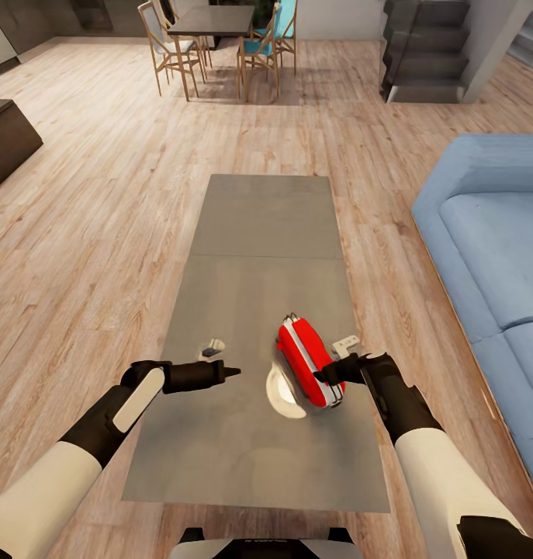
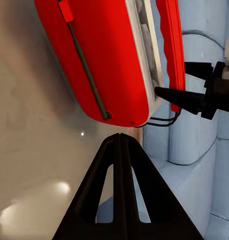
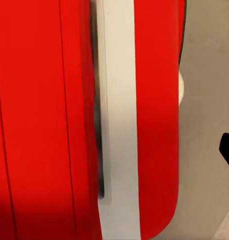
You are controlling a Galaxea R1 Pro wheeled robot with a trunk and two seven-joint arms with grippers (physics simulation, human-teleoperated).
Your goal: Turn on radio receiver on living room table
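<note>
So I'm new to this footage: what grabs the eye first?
The bright-red radio receiver on the near end of the long grey-brown table, with the right tool at its side. The left tool hangs over the tabletop, apart from it. A blue sofa lines the right.

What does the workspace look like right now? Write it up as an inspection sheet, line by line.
Surface: long grey-brown table with a seam across it, glossy glare patch beside the radio.
Job's things: red radio receiver lying on the table near the robot, white trim band visible, red handle along its length.
Clutter: two small white shapes in view; what they are, loose items or not, cannot be told.
Grippers: left gripper apart from the radio, fingers together; right gripper at the radio's side, fingers apart, contact not clear.
Cables: nothing seen.
Surroundings: wood plank floor, blue sofa to the right, dining table with chairs and stairs beyond.
</note>
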